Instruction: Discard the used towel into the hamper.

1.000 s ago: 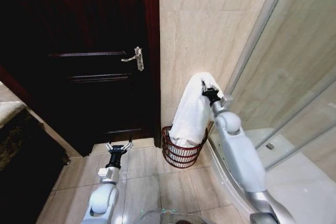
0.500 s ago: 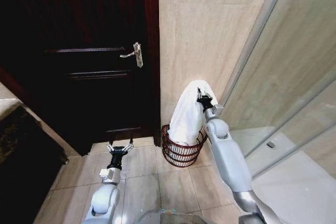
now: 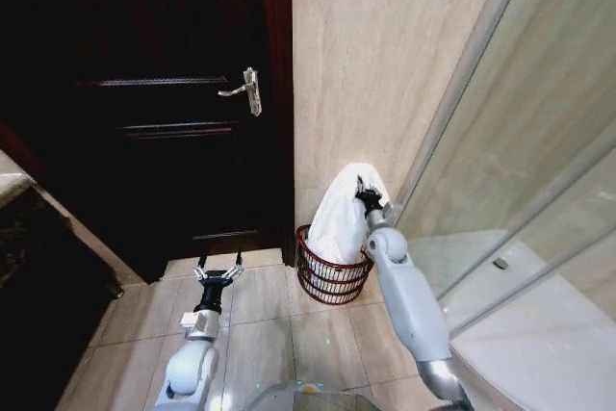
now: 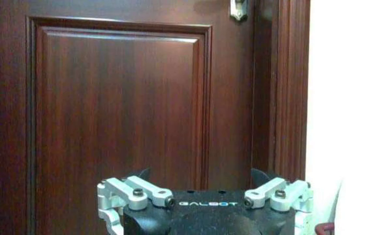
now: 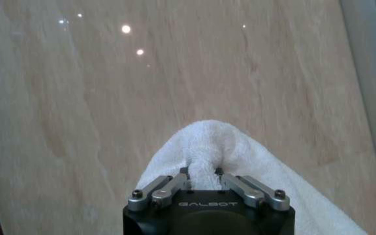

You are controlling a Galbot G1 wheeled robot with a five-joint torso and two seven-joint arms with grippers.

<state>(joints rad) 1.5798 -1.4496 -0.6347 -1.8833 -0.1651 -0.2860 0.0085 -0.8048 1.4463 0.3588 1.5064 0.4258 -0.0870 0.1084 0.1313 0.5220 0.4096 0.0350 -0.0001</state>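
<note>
The right gripper (image 3: 363, 193) has its jaws pinching a fold near the top of the white towel (image 3: 339, 223), holding it up against the beige tiled wall (image 3: 375, 55) directly over the hamper (image 3: 327, 279), which stands on the floor in the corner between the dark wooden door (image 3: 144, 113) and the glass shower screen (image 3: 539, 141). Gripping it high like that looks sensible to me: the cloth hangs free under its own weight, so its long axis runs near enough vertical, top bunched at the jaws, lower end pointing down into the basket's open mouth and seemingly already inside the rim. From the right wrist view the towel (image 5: 207, 147) humps up over the jaws in a rounded peak, draping away on both sides. The hamper's mouth faces straight up, its sides narrowing toward the base. The left gripper (image 3: 218, 274) waits low over the floor tiles facing the door, jaws spread and holding nothing, well apart from the basket.
</note>
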